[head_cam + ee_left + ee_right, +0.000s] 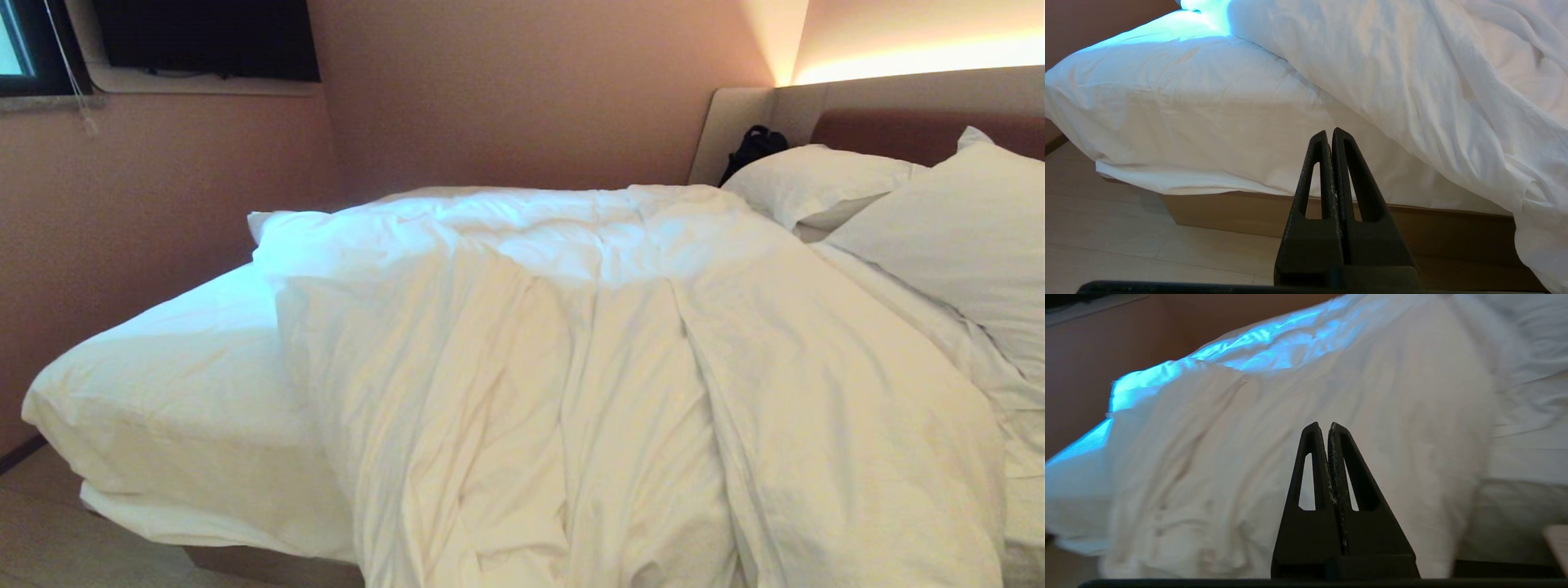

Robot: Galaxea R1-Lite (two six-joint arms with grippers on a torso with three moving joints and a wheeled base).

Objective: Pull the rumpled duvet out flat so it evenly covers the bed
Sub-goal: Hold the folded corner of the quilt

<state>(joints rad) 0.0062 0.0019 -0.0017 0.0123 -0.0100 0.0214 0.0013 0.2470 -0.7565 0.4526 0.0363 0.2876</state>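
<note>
The duvet (620,367) lies rumpled across the bed (163,384), spilling over its near edge. Left gripper (1329,132) and right gripper (1327,426) have jaws pressed together, empty, the duvet ahead of both tips, untouched.

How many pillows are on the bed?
2. The far pillow lies against the headboard, beside a black bag. The near pillow leans in front of it at the bed's right end. The duvet may hide more.
</note>
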